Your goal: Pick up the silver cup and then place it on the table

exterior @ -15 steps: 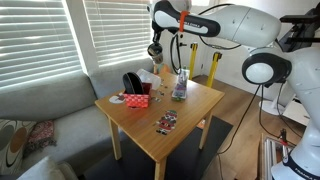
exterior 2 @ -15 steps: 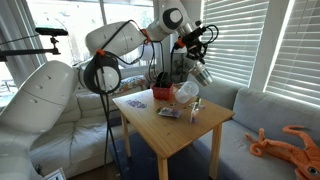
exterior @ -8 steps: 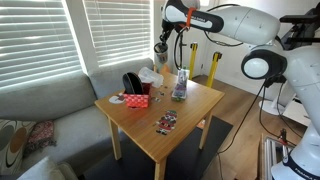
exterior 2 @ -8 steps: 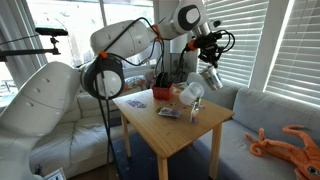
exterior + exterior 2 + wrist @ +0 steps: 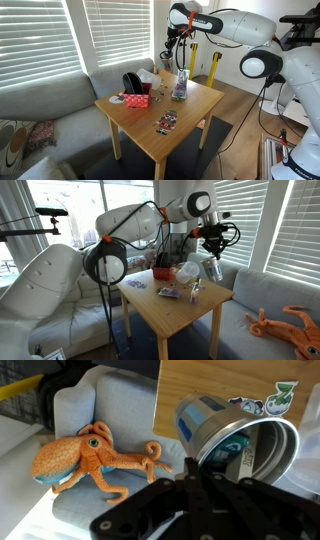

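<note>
Silver cup (image 5: 212, 420) pinched in the gripper (image 5: 205, 476) (open mouth only in wrist view)

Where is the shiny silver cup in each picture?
In an exterior view: the silver cup is near the middle, in the upper part, held above the table's far edge.
In an exterior view: the cup is right of centre, at mid-height.
Wrist view: the cup is big, on the right side.
Shared landmark: the table.
</note>
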Available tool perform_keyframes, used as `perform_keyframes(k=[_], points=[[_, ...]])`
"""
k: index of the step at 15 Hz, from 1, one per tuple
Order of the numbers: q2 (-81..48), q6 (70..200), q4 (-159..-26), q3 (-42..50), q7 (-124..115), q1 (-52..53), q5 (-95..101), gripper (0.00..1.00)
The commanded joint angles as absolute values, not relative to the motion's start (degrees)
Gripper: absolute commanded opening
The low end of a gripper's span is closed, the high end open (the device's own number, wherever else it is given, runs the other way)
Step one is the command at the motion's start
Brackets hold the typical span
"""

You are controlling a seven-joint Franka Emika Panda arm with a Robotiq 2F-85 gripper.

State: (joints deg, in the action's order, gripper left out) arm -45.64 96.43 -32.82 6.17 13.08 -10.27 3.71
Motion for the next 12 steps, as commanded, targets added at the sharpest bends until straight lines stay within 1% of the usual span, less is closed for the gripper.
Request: perform_keyframes(k=[1,5,10,11,12], points=[[-46.5,96.4,-33.8,2.9,11.9,-15.0,-3.2,0.01],[-48.3,96.5,-33.8,0.5,12.0,-18.8,-9.0,0.01],[-50.0,96.8,-33.6,-1.0,11.9,-20.5,-12.2,0.01],[-50.0,96.8,-33.7,-1.1,12.1,-20.6,-12.3,0.3],[-50.1,96.9,-33.6,-1.0,12.1,-20.5,-12.1,0.31]])
